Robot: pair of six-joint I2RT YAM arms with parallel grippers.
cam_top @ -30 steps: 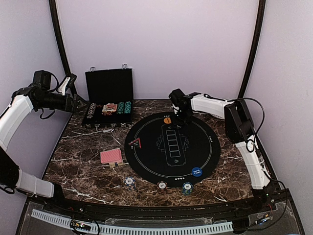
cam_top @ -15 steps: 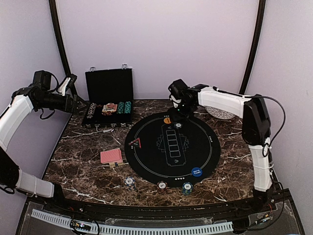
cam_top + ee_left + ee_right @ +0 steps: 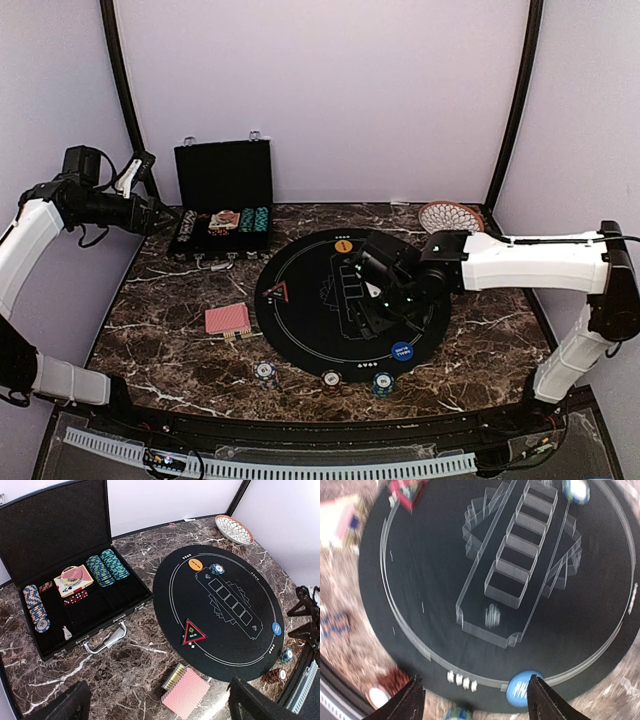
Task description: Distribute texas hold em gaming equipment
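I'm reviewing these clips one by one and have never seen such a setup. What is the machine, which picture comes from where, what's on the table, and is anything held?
Two white robot arms are bolted at the near edge of a marble table. The wide picture looks down from above and behind them; the other two come from a camera on each wrist. The left hand hovers open near an open black case of poker chips. The right hand is open above a round black mat. On the mat lie a red triangle, an orange disc and a blue disc. Beside it are a red-backed card deck and, by its near edge, three stacks of chips; a wicker plate sits far right. Neither hand holds anything.
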